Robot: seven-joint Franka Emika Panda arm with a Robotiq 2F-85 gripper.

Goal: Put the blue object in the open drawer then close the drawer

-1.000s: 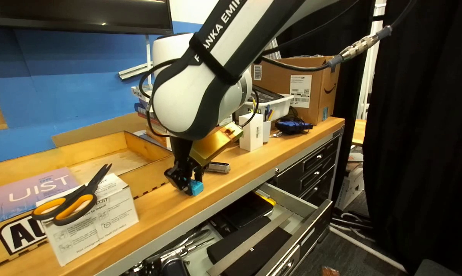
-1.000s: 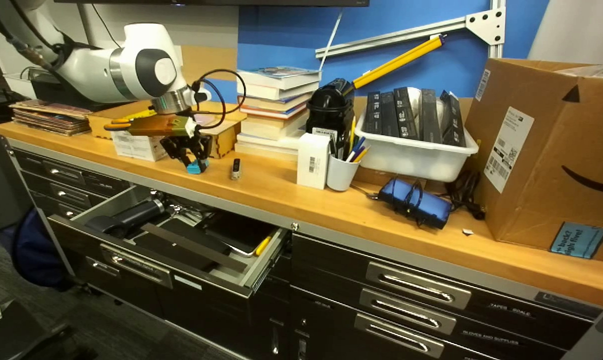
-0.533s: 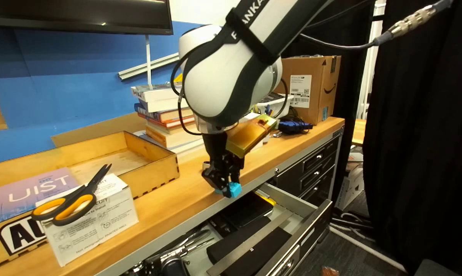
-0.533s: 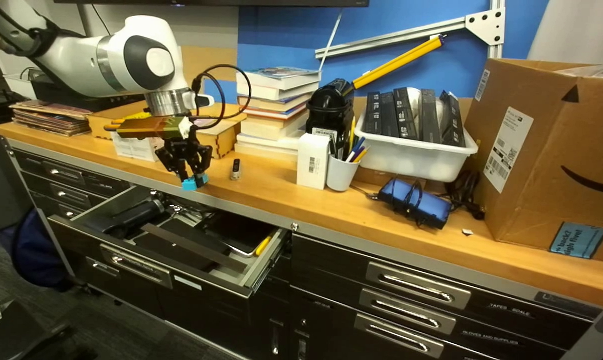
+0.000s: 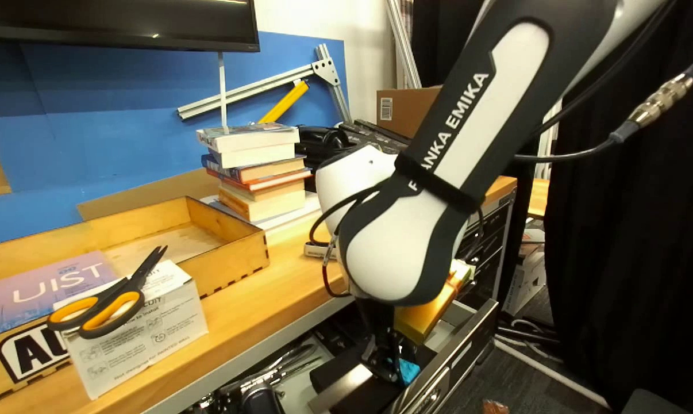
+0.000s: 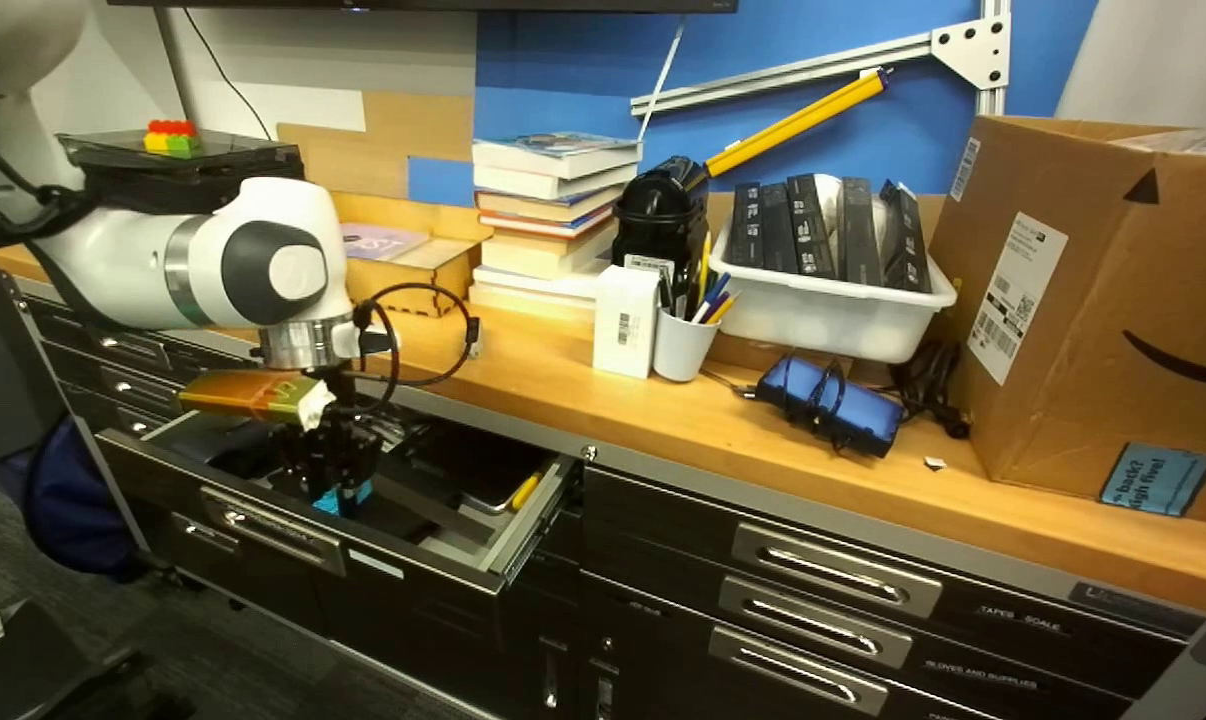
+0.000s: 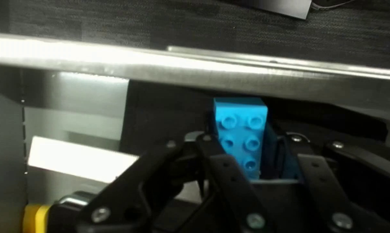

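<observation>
The gripper (image 7: 246, 140) clasps and partly hides a blue block (image 7: 240, 111) in the pulled-out drawer (image 6: 433, 577), just inside the near edge. Whether the block touches the dark item (image 7: 156, 113) below is unclear.

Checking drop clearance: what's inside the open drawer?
Black items, a metal strip, shiny pieces and something yellow. What's beneath the fingers and the blue block between them is hidden.

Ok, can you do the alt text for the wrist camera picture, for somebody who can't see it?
A light-blue block with round studs is held in the black end effector over the open drawer, near its shiny front rim. Dark floor shows at the top, and a yellow thing at the lower left.
</observation>
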